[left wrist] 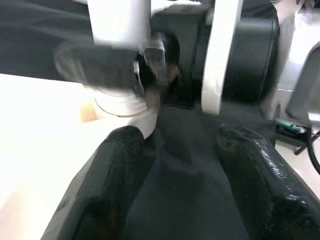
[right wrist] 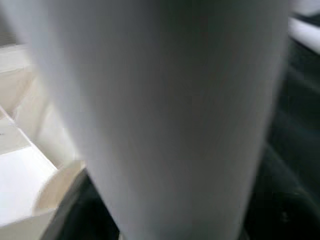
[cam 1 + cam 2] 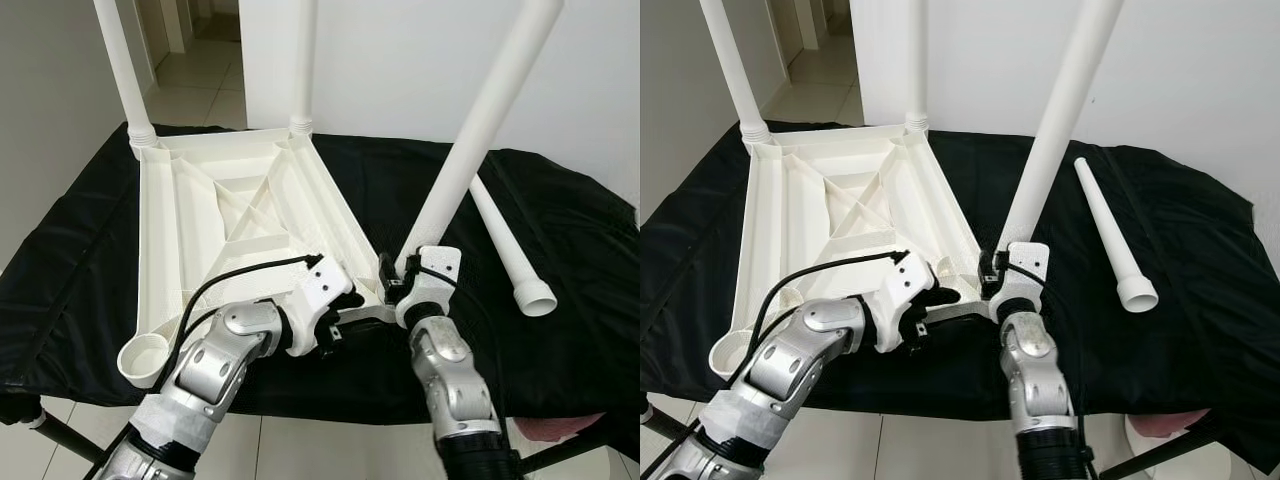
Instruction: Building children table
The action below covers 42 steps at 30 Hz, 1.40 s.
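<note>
The white plastic table top (image 3: 150,230) lies upside down on a black cloth. Two white legs (image 3: 122,60) stand in its far corners. At the near right corner my right gripper (image 3: 396,278) is shut on the base of a third leg (image 3: 480,130), which leans up to the right, its foot at the corner socket. In the right wrist view that leg (image 2: 165,110) is very close. My left gripper (image 3: 338,318) is open just left of that corner, low over the cloth, its fingers (image 1: 110,170) apart with nothing between them. A fourth leg (image 3: 510,250) lies loose on the cloth to the right.
The near left corner socket (image 3: 148,357) holds no leg. The black cloth (image 3: 580,300) drops off at its front edge to a tiled floor (image 3: 330,445). A white wall stands behind, with a doorway (image 3: 190,50) at the back left.
</note>
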Motion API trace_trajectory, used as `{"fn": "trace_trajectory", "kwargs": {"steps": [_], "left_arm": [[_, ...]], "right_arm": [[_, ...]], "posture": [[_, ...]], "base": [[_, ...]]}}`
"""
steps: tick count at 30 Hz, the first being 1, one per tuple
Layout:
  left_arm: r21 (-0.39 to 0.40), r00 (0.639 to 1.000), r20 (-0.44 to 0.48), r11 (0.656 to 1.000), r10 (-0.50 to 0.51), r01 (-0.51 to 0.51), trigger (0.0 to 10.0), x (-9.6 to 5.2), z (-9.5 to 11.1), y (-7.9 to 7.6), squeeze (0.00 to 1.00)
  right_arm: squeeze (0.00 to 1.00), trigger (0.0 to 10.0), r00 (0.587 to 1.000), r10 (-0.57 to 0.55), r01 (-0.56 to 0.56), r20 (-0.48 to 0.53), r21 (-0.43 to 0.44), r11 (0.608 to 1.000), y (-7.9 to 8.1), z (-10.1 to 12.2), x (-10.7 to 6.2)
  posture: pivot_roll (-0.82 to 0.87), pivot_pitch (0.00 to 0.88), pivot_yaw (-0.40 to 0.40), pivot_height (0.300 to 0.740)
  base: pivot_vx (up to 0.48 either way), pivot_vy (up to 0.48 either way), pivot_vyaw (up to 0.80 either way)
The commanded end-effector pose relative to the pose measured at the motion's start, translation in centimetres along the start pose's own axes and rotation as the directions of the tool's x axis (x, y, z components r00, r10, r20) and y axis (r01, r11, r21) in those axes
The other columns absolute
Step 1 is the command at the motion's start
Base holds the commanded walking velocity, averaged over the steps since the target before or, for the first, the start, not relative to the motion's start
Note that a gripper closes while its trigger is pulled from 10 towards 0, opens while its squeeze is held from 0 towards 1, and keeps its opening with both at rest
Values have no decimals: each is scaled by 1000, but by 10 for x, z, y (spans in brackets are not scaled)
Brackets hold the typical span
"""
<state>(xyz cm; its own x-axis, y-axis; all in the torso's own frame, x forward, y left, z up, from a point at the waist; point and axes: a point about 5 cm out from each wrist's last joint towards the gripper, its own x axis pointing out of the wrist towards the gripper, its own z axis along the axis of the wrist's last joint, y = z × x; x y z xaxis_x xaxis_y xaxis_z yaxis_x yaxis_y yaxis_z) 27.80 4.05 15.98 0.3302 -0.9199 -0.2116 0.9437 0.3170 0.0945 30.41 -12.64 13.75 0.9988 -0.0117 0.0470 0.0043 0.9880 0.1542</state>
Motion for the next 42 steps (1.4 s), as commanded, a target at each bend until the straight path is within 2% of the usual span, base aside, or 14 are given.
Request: {"fn": "trace_trajectory", "kwargs": {"steps": [1, 9, 14, 15, 16, 17, 18, 24, 25, 26, 27, 34, 38, 42], "left_arm": [[11, 997, 1, 997, 71, -71, 10000, -1, 1, 2, 0], [8, 992, 37, 992, 124, -124, 10000, -2, 9, 12, 0], [6, 991, 44, 992, 129, -129, 10000, -4, 11, 15, 0], [7, 991, 41, 992, 128, -128, 10000, -5, 11, 16, 0], [2, 990, 43, 991, 133, -133, 10000, -7, 12, 17, 165], [-7, 989, 46, 990, 144, -144, 10000, -8, 13, 20, 239], [-24, 986, 39, 987, 161, -160, 10000, -9, 12, 23, 1000], [-22, 981, -9, 980, 195, -195, 10000, -10, 7, 29, 1000], [2, 967, -45, 968, 249, -249, 10000, -9, 3, 35, 180], [20, 955, -67, 958, 288, -287, 10000, -8, 0, 39, 180], [16, 938, -103, 943, 332, -332, 10000, -8, -5, 45, 0], [0, 865, -196, 883, 461, -470, 10000, -10, -18, 62, 0], [-58, 793, -235, 806, 562, -589, 10000, -15, -22, 76, 0], [-42, 790, -255, 810, 557, -585, 10000, -15, -26, 76, 0]], "right_arm": [[1000, 10000, 1000, -11, 11, 3, 24, 1000, -2, -1, -4], [1000, 10000, 992, 37, -43, 119, 53, 998, -7, 15, -13], [1000, 10000, 990, 60, -66, 124, 45, 997, -13, 15, -22], [0, 10000, 989, 81, -89, 125, 54, 995, -15, 15, -27], [0, 10000, 985, 114, -122, 131, 53, 991, -17, 14, -33], [0, 10000, 981, 144, -152, 130, 55, 987, -19, 13, -39], [0, 10000, 977, 171, -178, 131, 44, 983, -21, 11, -46], [0, 10000, 974, 196, -202, 116, 43, 978, -27, 6, -56], [0, 10000, 974, 193, -199, 116, 41, 979, -30, 6, -58], [0, 10000, 975, 191, -197, 117, 38, 980, -32, 6, -60], [0, 10000, 976, 186, -190, 116, 31, 981, -35, 6, -62], [0, 10000, 975, 188, -192, 119, 22, 981, -36, 8, -66], [0, 10000, 974, 188, -192, 125, 21, 981, -35, 9, -67], [0, 10000, 974, 190, -194, 127, 19, 981, -35, 10, -66]], "posture": [[54, 62, -36, 740], [50, 64, -22, 740], [47, 65, -15, 740], [45, 70, -10, 740], [45, 70, -8, 740], [45, 70, -8, 740], [45, 71, 1, 740], [44, 72, 2, 740], [36, 73, 9, 740], [36, 73, 9, 740], [30, 73, 12, 740], [11, 73, 15, 740], [4, 72, 16, 740], [0, 69, 15, 740]], "base": [[0, 0, 0], [0, 0, 0], [0, 0, 0], [0, 0, 0], [0, 0, 0], [0, 0, 0], [0, 0, 0], [0, 0, 0], [0, 0, 0], [0, 0, 0], [0, 0, 0], [0, 0, 0], [0, 0, 0], [0, 0, 0]]}}
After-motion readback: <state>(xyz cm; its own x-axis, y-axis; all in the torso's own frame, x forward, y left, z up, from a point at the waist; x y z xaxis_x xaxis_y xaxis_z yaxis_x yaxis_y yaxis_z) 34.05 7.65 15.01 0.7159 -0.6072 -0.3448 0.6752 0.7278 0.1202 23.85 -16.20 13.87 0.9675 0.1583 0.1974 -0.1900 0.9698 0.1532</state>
